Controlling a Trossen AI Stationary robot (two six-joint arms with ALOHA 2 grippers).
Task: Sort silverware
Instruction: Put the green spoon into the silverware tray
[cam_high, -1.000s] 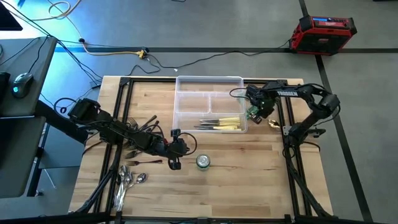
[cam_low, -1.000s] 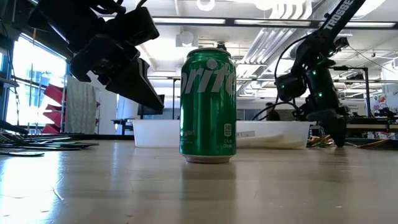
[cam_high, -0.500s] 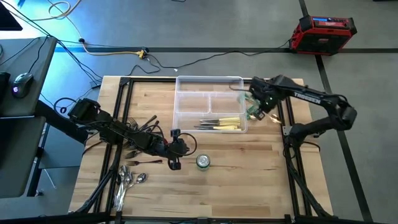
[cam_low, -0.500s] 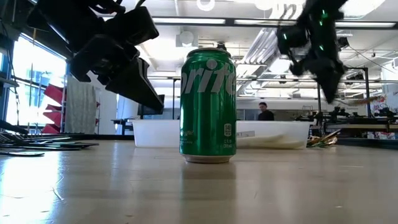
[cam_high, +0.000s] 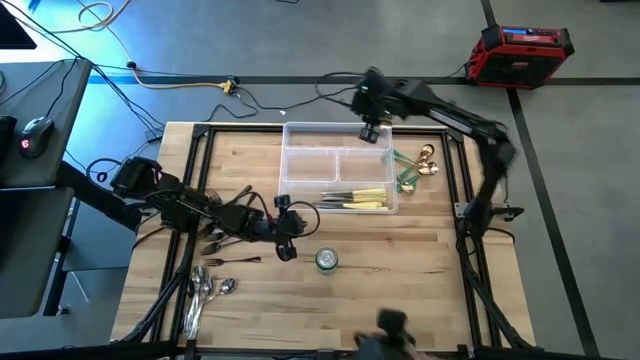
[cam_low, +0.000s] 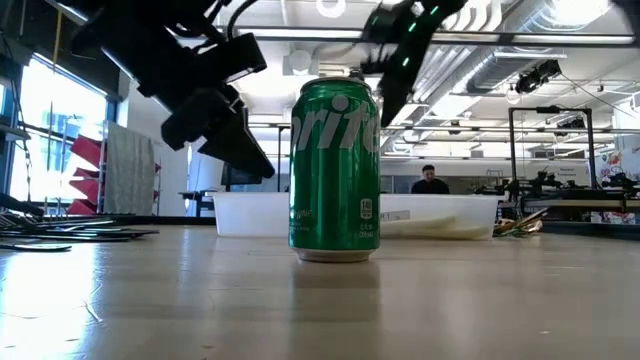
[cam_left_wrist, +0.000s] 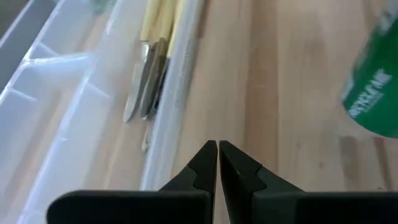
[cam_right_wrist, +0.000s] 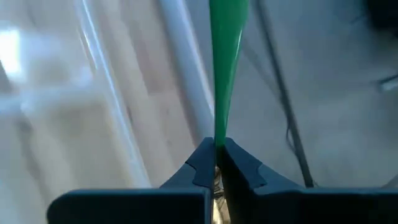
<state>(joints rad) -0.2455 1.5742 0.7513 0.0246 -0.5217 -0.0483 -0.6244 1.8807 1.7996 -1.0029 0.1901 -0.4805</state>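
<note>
The right gripper (cam_right_wrist: 217, 163) is hovering over the far edge of the clear tray (cam_high: 300, 160), its fingers pinching a green-handled piece (cam_right_wrist: 225, 56) whose long axis is running straight out ahead of them, the open compartments lying just below. The left gripper (cam_left_wrist: 217, 163), fingers closed on nothing, is waiting beside the tray's near wall, cream-handled knives (cam_high: 355, 199) lying lengthwise just ahead.

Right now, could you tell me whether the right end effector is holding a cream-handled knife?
No, the right end effector is shut on a green-handled piece, as the right wrist view shows.
</note>
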